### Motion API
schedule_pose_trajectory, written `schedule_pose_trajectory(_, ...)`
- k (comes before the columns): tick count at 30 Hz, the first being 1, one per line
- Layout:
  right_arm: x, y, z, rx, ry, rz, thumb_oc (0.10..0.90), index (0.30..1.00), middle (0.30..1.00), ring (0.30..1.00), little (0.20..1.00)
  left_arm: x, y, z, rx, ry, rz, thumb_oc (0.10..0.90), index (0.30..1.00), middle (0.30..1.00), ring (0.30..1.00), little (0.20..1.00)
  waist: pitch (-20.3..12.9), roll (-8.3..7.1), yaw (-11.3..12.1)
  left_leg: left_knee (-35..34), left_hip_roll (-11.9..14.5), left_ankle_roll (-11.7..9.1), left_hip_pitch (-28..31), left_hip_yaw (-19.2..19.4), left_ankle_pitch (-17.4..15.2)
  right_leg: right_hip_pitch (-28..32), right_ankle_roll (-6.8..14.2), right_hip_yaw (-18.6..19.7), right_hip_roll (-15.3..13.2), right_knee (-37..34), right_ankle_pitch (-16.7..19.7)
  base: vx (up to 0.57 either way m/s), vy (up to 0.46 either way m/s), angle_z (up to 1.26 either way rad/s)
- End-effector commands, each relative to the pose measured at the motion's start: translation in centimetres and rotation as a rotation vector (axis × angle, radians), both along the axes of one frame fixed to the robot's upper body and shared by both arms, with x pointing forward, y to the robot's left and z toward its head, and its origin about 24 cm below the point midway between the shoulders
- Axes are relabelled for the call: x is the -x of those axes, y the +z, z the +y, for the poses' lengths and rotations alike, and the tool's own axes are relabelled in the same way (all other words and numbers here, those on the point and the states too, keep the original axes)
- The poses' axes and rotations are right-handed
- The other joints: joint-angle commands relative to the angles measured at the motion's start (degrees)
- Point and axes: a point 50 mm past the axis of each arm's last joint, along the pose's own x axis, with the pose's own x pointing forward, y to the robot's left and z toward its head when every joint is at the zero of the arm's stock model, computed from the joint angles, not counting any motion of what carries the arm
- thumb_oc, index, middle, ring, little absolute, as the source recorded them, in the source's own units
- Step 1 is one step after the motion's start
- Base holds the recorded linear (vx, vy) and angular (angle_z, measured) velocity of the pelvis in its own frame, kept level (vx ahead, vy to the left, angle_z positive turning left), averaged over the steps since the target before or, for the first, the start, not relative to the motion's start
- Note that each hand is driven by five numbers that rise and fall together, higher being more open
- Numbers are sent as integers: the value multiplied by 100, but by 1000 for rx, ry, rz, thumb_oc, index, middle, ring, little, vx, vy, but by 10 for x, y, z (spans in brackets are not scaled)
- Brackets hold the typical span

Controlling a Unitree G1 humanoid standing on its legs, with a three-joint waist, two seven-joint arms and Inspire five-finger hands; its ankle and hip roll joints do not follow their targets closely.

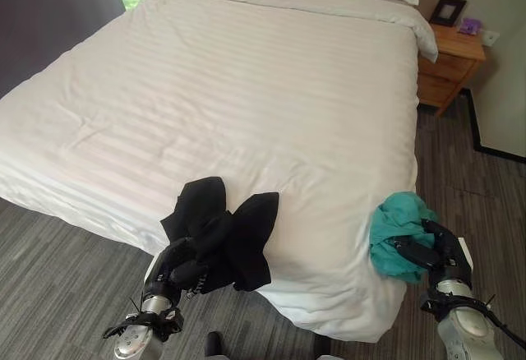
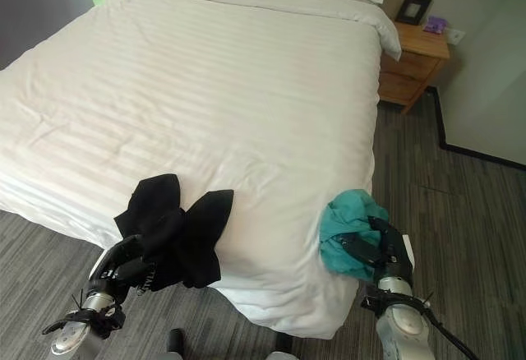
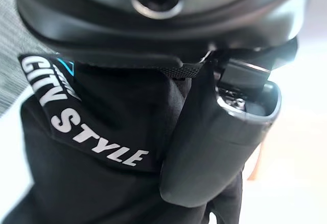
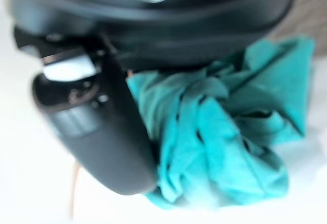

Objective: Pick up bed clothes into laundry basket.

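Left eye view has the left hand (image 1: 177, 268) clenched on black clothes (image 1: 226, 237) and the right hand (image 1: 434, 251) gripping teal cloth (image 1: 394, 224) beside it — both picked up, I judge, basketing still to come.

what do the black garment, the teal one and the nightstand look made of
Black garment: soft matte knit fabric, probably jersey; it drapes limply and bears a printed band. Teal garment: thin matte cloth, likely cotton; it bunches into fine creases. Nightstand: wood or wood veneer with a light satin finish, judging by its warm orange-brown tone.
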Motion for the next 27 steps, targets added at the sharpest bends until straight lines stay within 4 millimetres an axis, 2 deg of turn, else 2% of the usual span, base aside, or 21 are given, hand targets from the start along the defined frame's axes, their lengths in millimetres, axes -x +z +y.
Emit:
schedule_pose_trajectory(1,-30,87,26,39,146,-474,400,300,300,300,300,-37,80,15,-63,50,-439,400,300,300,300,300,-528,-220,145,4,-751,551,33,-56,-311,410,-439,-80,404,436,-877,-16,-47,35)
schedule_pose_trajectory(2,-30,87,26,39,147,-474,400,300,300,300,300,-36,80,16,-64,51,-439,400,300,300,300,300,-525,-224,134,4,-752,550,36,-64,-312,418,-439,-88,403,434,-880,-27,-27,19)
schedule_pose_trajectory(5,-33,100,46,-57,203,-578,400,300,300,300,300,-38,92,18,-112,76,-496,400,300,300,300,300,-651,-189,202,4,-773,524,70,-147,-291,515,-462,-194,391,418,-897,-28,-18,22)
schedule_pose_trajectory(9,-30,105,55,-88,236,-610,400,300,300,300,300,-36,90,18,-139,84,-484,400,300,300,300,300,-731,-164,204,4,-801,521,99,-213,-285,570,-488,-245,385,461,-935,-19,-9,14)
schedule_pose_trajectory(13,-25,99,50,-81,213,-572,400,300,300,300,300,-32,87,21,-136,107,-472,400,300,300,300,300,-755,-153,187,5,-820,535,139,-241,-316,601,-488,-279,354,502,-947,-3,3,12)
schedule_pose_trajectory(16,-18,91,38,-64,147,-536,400,300,300,300,300,-27,84,24,-161,116,-454,400,300,300,300,300,-781,-123,112,17,-829,571,207,-184,-368,622,-473,-218,326,500,-932,2,16,2)
schedule_pose_trajectory(18,-17,89,35,-70,127,-532,400,300,300,300,300,-27,83,25,-162,119,-450,400,300,300,300,300,-788,-110,87,17,-829,576,222,-160,-381,618,-465,-191,322,499,-928,-3,38,-5)
schedule_pose_trajectory(19,-17,87,31,-69,88,-528,400,300,300,300,300,-31,84,25,-173,122,-455,400,300,300,300,300,-787,-93,-14,28,-821,587,246,-80,-405,565,-432,-66,294,525,-895,-9,39,-9)
schedule_pose_trajectory(21,-17,87,31,-69,88,-529,400,300,300,300,300,-31,84,25,-174,123,-456,400,300,300,300,300,-783,-93,1,28,-820,589,247,-63,-408,555,-431,-47,294,534,-896,-16,57,-20)
schedule_pose_trajectory(22,-17,86,27,-59,57,-525,400,300,300,300,300,-38,90,24,-161,126,-484,400,300,300,300,300,-754,-67,-223,57,-815,627,283,187,-472,349,-380,257,244,642,-816,-37,107,-34)
schedule_pose_trajectory(23,-15,84,25,-53,44,-516,400,300,300,300,300,-40,92,23,-154,121,-496,400,300,300,300,300,-725,-64,-340,79,-814,639,298,328,-502,253,-368,431,235,674,-774,-37,110,-52)
schedule_pose_trajectory(24,-15,84,25,-53,44,-516,400,300,300,300,300,-40,92,23,-154,122,-496,400,300,300,300,300,-727,-62,-312,79,-812,640,301,359,-509,235,-366,464,238,685,-775,-101,88,-90)
schedule_pose_trajectory(25,-2,76,14,-23,12,-470,400,300,300,300,300,-41,97,22,-155,97,-516,400,300,300,300,300,-613,-89,-617,192,-797,651,262,674,-540,-4,-341,822,230,708,-621,-58,60,-99)
schedule_pose_trajectory(26,-2,76,14,-23,11,-469,400,300,300,300,300,-41,97,22,-155,96,-515,400,300,300,300,300,-643,-83,-592,181,-797,647,269,689,-580,-13,-331,845,233,703,-648,-80,97,-95)
schedule_pose_trajectory(27,2,74,9,-4,1,-448,400,300,300,300,300,-42,97,19,-155,76,-516,400,300,300,300,300,-577,-85,-807,196,-797,653,290,858,-627,-132,-279,1059,230,676,-567,-40,66,-79)
